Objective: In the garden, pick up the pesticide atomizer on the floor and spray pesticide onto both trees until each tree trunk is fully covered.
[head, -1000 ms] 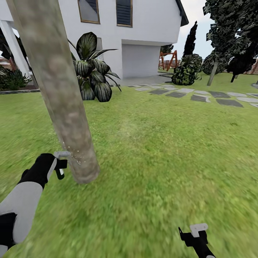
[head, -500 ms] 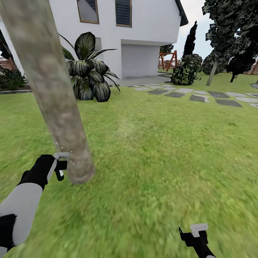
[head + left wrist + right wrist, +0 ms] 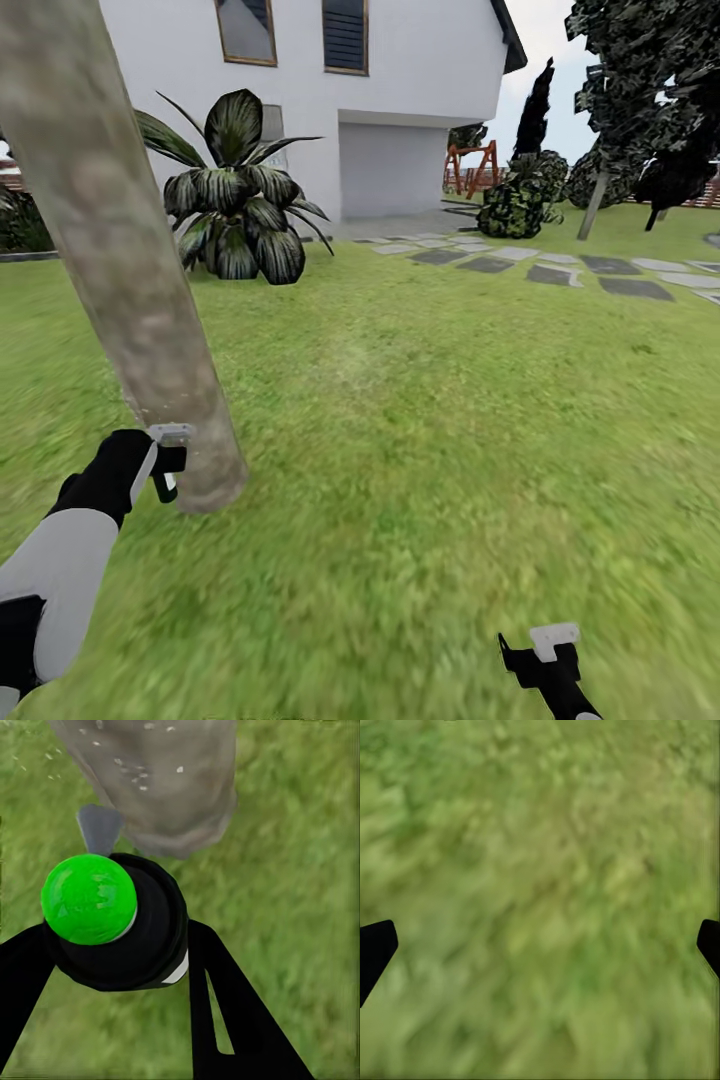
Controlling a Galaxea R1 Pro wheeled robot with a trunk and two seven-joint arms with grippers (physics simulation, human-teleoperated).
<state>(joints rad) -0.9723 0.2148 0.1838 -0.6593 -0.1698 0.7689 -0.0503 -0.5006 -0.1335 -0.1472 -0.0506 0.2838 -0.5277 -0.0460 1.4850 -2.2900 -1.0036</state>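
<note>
A thick pale grey-brown tree trunk (image 3: 120,250) leans up the left of the head view from the grass floor (image 3: 430,450). My left gripper (image 3: 168,462) is at the trunk's base, shut on the pesticide atomizer (image 3: 112,919), a black bottle with a green top (image 3: 88,898). Its grey nozzle (image 3: 99,826) points at the trunk's foot (image 3: 161,787). Pale pesticide specks (image 3: 139,772) dot the bark there and the grass beside it. My right gripper (image 3: 548,650) hangs low at the front right, open, with only grass between its fingertips (image 3: 375,949).
A white house (image 3: 400,90) stands behind, with a large dark-leaved plant (image 3: 235,205) in front of it. Grey stepping stones (image 3: 560,270) run to the right. A bush (image 3: 515,200) and dark conifers (image 3: 650,110) stand at the far right.
The whole head view has shifted, so the trunk now sits further left in the picture. Both arms keep their places in it. Fewer specks show on the trunk near the nozzle.
</note>
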